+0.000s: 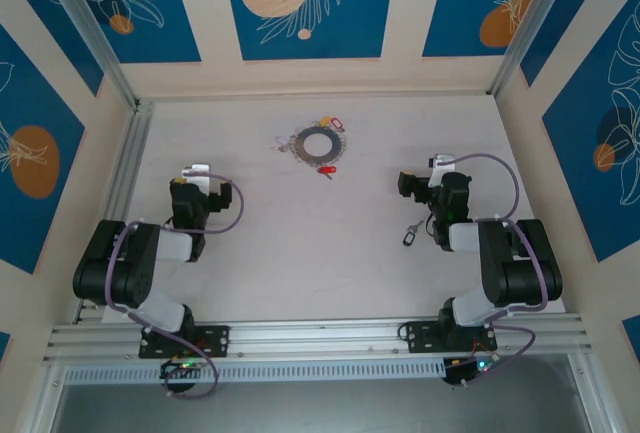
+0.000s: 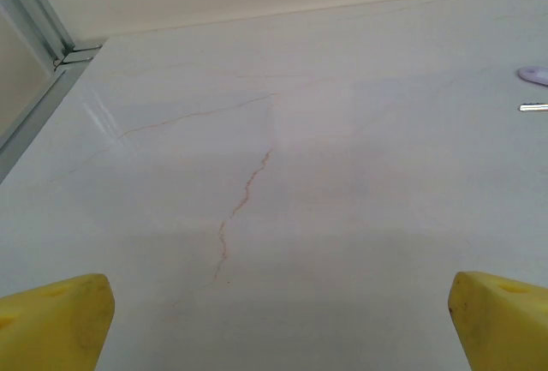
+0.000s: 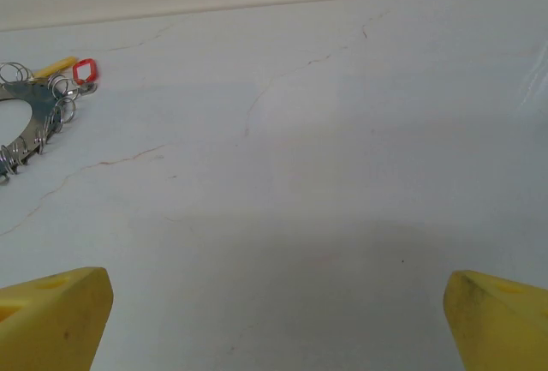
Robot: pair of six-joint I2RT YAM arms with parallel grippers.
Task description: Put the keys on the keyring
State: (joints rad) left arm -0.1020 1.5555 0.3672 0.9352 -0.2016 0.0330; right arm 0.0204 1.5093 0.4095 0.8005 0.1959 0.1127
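The keyring (image 1: 320, 143) is a flat grey ring lying far on the table, fringed with small keys and coloured tags. A red-tagged key (image 1: 326, 170) lies just in front of it, and a small silvery key (image 1: 281, 143) lies to its left. In the right wrist view the keyring's edge (image 3: 26, 118) sits at the far left with a red tag (image 3: 85, 71) and a yellow tag (image 3: 53, 67). A silvery key (image 2: 533, 107) and a pale tag (image 2: 533, 74) sit at the right edge of the left wrist view. My left gripper (image 1: 192, 175) (image 2: 278, 320) and right gripper (image 1: 418, 181) (image 3: 278, 320) stand open over bare table, nothing between the fingers.
A small dark loop-shaped object (image 1: 411, 236) lies on the table beside the right arm. An aluminium rail (image 1: 125, 168) runs along the table's left side and also appears as a rail (image 2: 34, 101) in the left wrist view. The white table (image 1: 320, 243) has thin reddish cracks.
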